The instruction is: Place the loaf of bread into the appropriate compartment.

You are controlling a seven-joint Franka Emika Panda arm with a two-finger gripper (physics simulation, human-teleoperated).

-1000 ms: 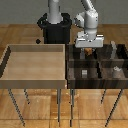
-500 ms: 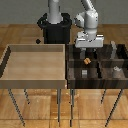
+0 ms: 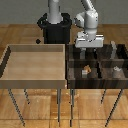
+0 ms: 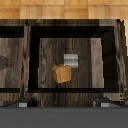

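The loaf of bread (image 3: 86, 70) (image 4: 62, 73) is a small golden-brown chunk lying on the floor of the compartment (image 3: 79, 74) (image 4: 45, 55), the near cell on the exterior view's left of the dark partitioned box. A small grey cube (image 4: 71, 59) lies right beside it in the same cell. My gripper (image 3: 89, 48) (image 4: 65, 103) hangs above this cell, open, with its fingertips (image 4: 22, 103) wide apart and nothing between them.
A large pale-wood tray (image 3: 10, 65) stands at the exterior view's left, touching the dark box. A small white object (image 3: 116, 70) lies in the near cell at the right. The black robot base (image 3: 52, 30) stands behind the tray.
The loaf has left the gripper and dropped down into the cell. The gripper has stayed above it at about the same height.
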